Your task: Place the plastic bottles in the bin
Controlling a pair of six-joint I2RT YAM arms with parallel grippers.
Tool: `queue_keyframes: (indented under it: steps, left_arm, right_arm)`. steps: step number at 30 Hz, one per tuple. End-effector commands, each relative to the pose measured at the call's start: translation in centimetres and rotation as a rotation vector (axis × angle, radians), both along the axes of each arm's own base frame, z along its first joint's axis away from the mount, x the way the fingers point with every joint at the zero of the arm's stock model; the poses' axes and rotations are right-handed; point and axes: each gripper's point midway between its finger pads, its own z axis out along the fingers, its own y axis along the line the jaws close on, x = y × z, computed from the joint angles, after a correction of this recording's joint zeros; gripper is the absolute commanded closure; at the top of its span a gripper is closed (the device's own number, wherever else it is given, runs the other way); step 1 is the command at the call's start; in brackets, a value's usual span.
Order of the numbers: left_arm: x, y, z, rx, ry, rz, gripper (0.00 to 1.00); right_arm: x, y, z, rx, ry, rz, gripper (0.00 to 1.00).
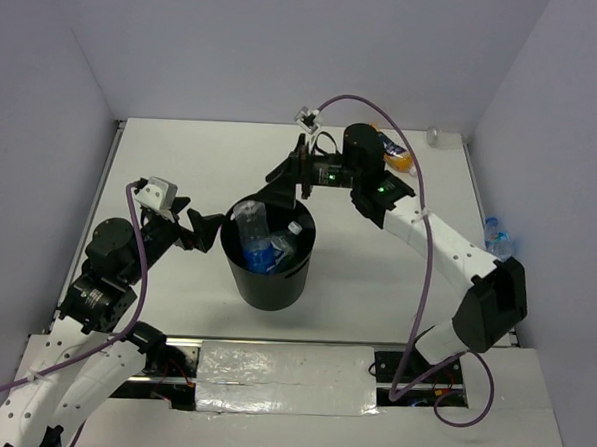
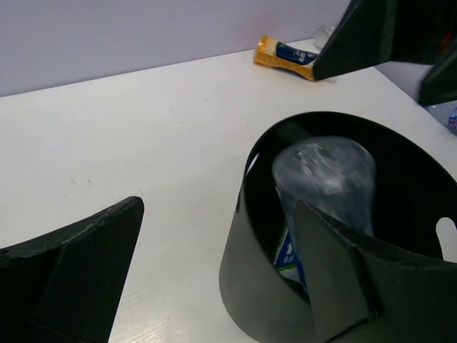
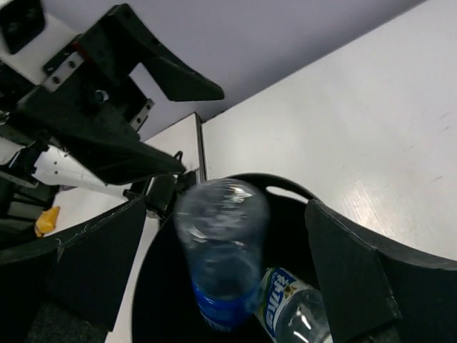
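Across the white table (image 1: 181, 167), walled at the back and on both sides, the task looks roughly half done. The black bin (image 1: 275, 287) stands mid-table towards the near edge.

Above its far rim hangs the right gripper (image 1: 296, 183). Its fingers are spread wide and touch nothing. The left gripper (image 1: 206, 229) sits just beside the bin's left wall, also spread wide and empty.

Two bottles show inside the bin. A clear bottle (image 1: 251, 221) leans up past the rim, right under the right gripper and blurred in that wrist view. A labelled bottle (image 1: 280, 245) lies against it lower down. Whether more lie beneath them I cannot tell.

Three bottles are left outside, all on the right:
- An orange bottle (image 1: 395, 152) lies on its side near the far edge, partly behind the right arm.
- A small clear one (image 1: 435, 138) sits in the far right corner.
- A blue-labelled one (image 1: 494, 234) is at the right edge against the wall.

Room is tight there, I judge. Wall and table edge crowd the last two, and the right arm's own links lie close by. The left and far-left table is bare, giving the left arm free sweep, but no bottle shows there.
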Motion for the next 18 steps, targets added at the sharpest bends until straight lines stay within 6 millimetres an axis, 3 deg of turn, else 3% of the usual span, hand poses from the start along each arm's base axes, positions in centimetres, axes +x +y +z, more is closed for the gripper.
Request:
queue_keyframes:
  steps: [1, 5, 9, 10, 13, 14, 15, 16, 17, 18]
  left_arm:
    - [0.1, -0.2, 1.6, -0.021, -0.058, -0.012, 0.0]
    - [0.1, -0.1, 1.6, -0.022, -0.061, -0.008, 0.01]
    - [0.0, -0.2, 1.6, -0.023, -0.062, -0.013, 0.01]
    - [0.0, -0.2, 1.6, -0.022, -0.061, -0.015, 0.01]
    - [0.1, -0.2, 1.5, -0.021, -0.058, -0.016, 0.01]
    - [0.1, -0.2, 1.6, -0.022, -0.059, -0.018, 0.01]
    - [0.1, -0.2, 1.5, -0.02, -0.059, -0.016, 0.01]
    - [0.1, -0.1, 1.6, -0.02, -0.06, -0.012, 0.01]
    - [0.2, -0.1, 1.5, -0.018, -0.058, -0.01, 0.01]
    - [0.2, 0.0, 1.5, -0.018, -0.058, -0.006, 0.01]
  right_arm:
    - [-2.2, -2.1, 4.7, 0.015, -0.233, -0.018, 0.0]
    - [-1.8, -5.5, 6.6, -0.038, -0.422, -0.121, 0.0]
    - [5.1, -11.9, 6.0, -0.198, -0.539, -0.426, 0.0]
    - [8.5, -14.6, 4.5, -0.282, -0.554, -0.494, 0.01]
    - [14.2, -19.9, 1.3, -0.483, -0.524, -0.621, 0.0]
    - [16.5, -20.9, -3.6, -0.617, -0.463, -0.575, 0.0]
    - [18.8, -22.6, -3.2, -0.695, -0.477, -0.633, 0.0]
    - [21.6, -24.2, -8.1, -0.815, -0.415, -0.617, 0.0]
    - [22.5, -25.2, -10.5, -0.895, -0.37, -0.6, 0.0]
    - [25.6, -26.8, -13.1, -1.011, -0.352, -0.626, 0.0]
